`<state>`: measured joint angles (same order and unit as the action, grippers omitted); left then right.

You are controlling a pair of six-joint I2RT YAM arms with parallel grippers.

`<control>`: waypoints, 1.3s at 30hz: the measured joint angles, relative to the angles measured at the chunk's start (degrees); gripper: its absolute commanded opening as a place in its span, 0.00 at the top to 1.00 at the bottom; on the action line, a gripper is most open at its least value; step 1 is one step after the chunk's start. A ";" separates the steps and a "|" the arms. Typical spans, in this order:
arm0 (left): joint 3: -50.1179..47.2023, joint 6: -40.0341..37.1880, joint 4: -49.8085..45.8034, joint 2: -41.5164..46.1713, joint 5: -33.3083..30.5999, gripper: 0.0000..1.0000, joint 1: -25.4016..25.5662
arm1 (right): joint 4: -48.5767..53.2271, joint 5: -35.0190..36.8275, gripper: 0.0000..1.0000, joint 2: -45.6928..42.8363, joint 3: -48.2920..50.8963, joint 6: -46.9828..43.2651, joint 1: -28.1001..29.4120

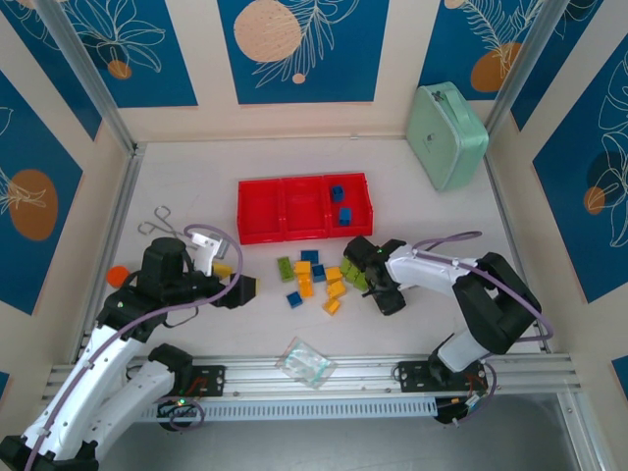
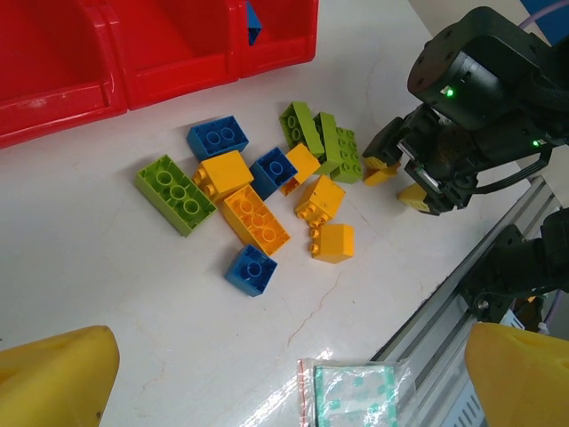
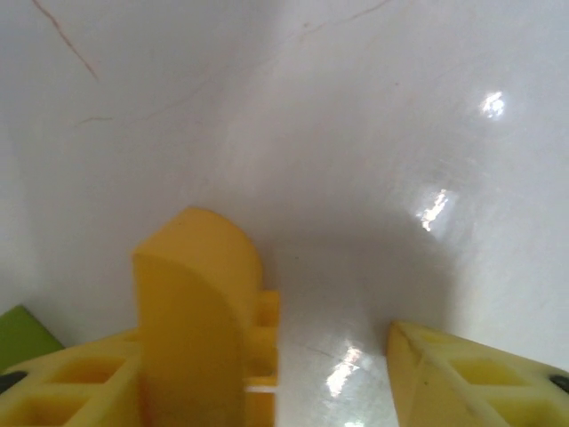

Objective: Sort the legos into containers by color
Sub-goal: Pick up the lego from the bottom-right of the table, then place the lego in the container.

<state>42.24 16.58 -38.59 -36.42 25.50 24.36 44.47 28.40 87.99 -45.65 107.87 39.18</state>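
Observation:
A loose pile of legos (image 1: 316,280) in green, orange-yellow and blue lies on the white table in front of the red containers (image 1: 263,211). The right bin holds two blue bricks (image 1: 340,203). In the left wrist view I pick out a long green brick (image 2: 176,193), an orange-yellow one (image 2: 256,219) and a small blue one (image 2: 251,269). My left gripper (image 2: 284,381) hovers left of the pile, open wide and empty. My right gripper (image 2: 400,182) is low at the pile's right edge, beside two green bricks (image 2: 331,147). An orange-yellow brick stands between its yellow fingers (image 3: 196,311); a green corner (image 3: 22,331) lies outside them.
A clear plastic bag (image 1: 306,362) lies near the front rail (image 1: 373,371). A mint-green case (image 1: 447,135) leans at the back right. Scissors (image 1: 157,224) and a small orange object (image 1: 119,276) lie at the left, by the left arm.

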 measured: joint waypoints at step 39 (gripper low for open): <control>0.00 -0.15 -0.02 0.74 -0.50 0.01 0.11 | -24.61 -25.38 1.00 8.00 -40.63 -86.73 -10.62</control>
<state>42.24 16.43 -38.61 -35.68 24.99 24.47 19.86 3.03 95.98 -86.28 21.15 28.56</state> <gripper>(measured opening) 0.994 0.206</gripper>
